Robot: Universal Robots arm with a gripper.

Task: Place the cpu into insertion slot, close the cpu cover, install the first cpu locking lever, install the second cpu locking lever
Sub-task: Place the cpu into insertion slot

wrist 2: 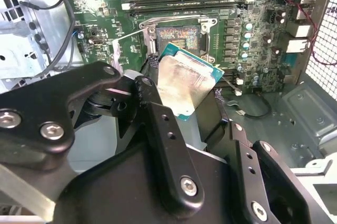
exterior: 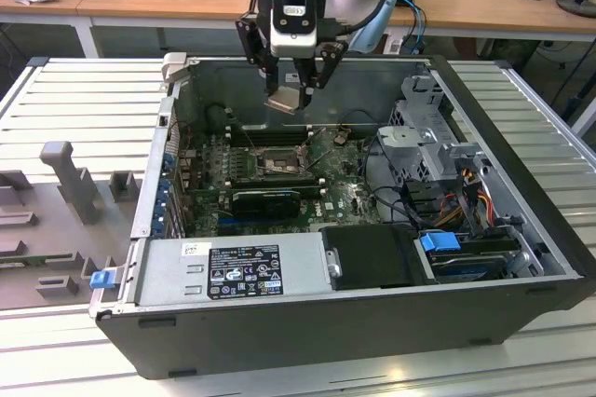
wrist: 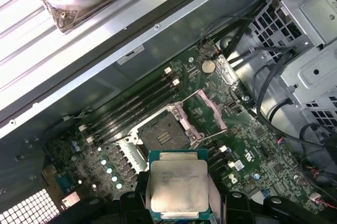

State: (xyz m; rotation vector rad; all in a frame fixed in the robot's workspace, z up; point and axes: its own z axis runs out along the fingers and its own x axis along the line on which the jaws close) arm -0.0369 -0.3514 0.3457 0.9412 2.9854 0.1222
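Second wrist view shows the black gripper (wrist 2: 184,103) clamped on the small square grey-topped cpu (wrist 2: 184,83), held above the green motherboard (wrist 2: 255,50). Beyond it lies the uncovered insertion slot (wrist 2: 178,37), with the thin silvery metal cpu cover (wrist: 214,112) flipped open beside it in the first wrist view.

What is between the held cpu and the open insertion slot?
Nothing: in the first wrist view the cpu hangs apart from the insertion slot, with no part or cable in the gap. The cpu cover stands swung open beside it.
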